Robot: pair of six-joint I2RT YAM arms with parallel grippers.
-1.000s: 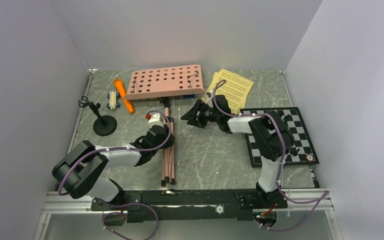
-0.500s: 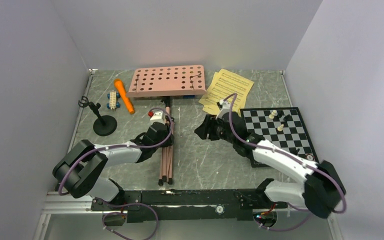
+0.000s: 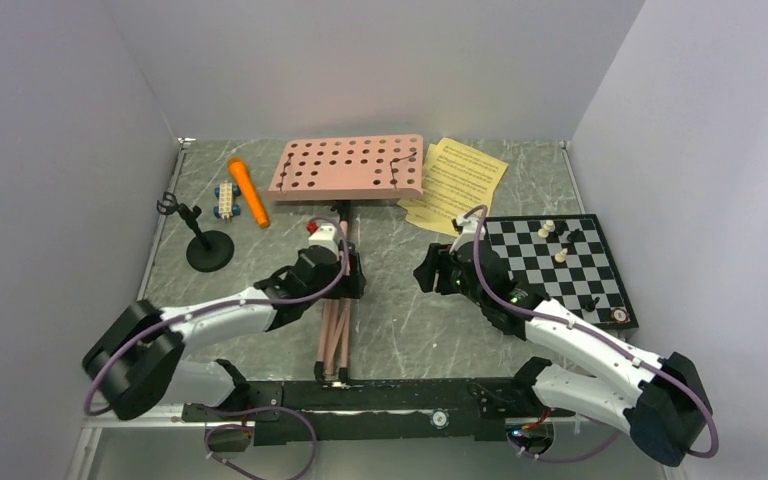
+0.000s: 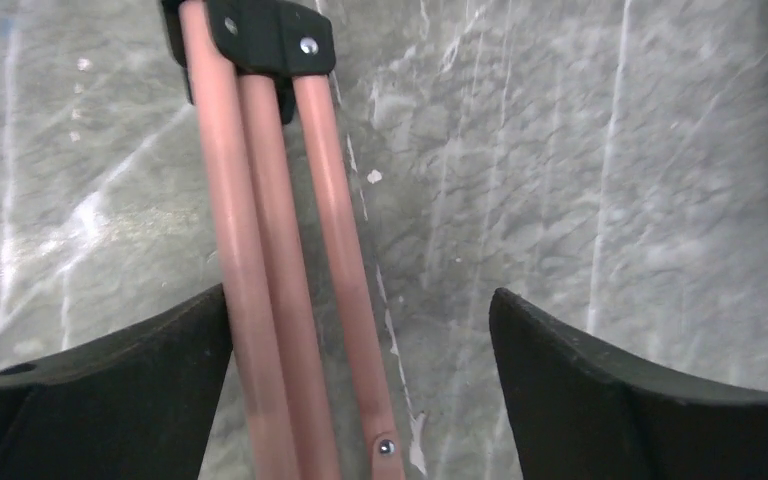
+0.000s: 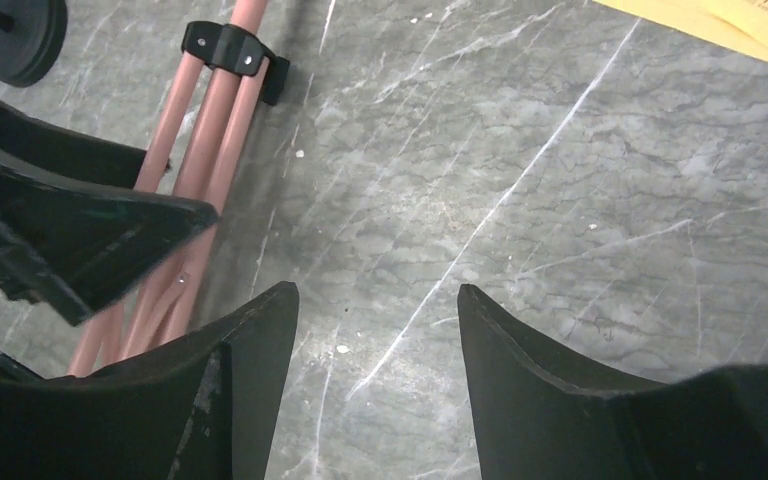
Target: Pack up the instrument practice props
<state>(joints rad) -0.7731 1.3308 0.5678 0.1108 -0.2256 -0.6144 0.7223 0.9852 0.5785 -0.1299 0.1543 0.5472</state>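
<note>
Three pink stand legs (image 4: 280,250) between wide left tool (image 4: 360,295), right tool (image 5: 375,290) wide, one orange microphone (image 3: 247,192)

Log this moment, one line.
left jaws: open, astride stand legs, not clamped | right jaws: open over table, holding nothing | mic, pages, mic stand: lying loose

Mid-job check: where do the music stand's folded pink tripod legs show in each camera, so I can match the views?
Top external: the folded pink metal tripod legs lie at bottom centre, running toward the arm bases.
Left wrist: the legs run top to bottom, left of centre.
Right wrist: the legs slant through the upper left.
Shared landmark: the black screwed collar joining the legs shows in both wrist views. I can just make it out from above.
</note>
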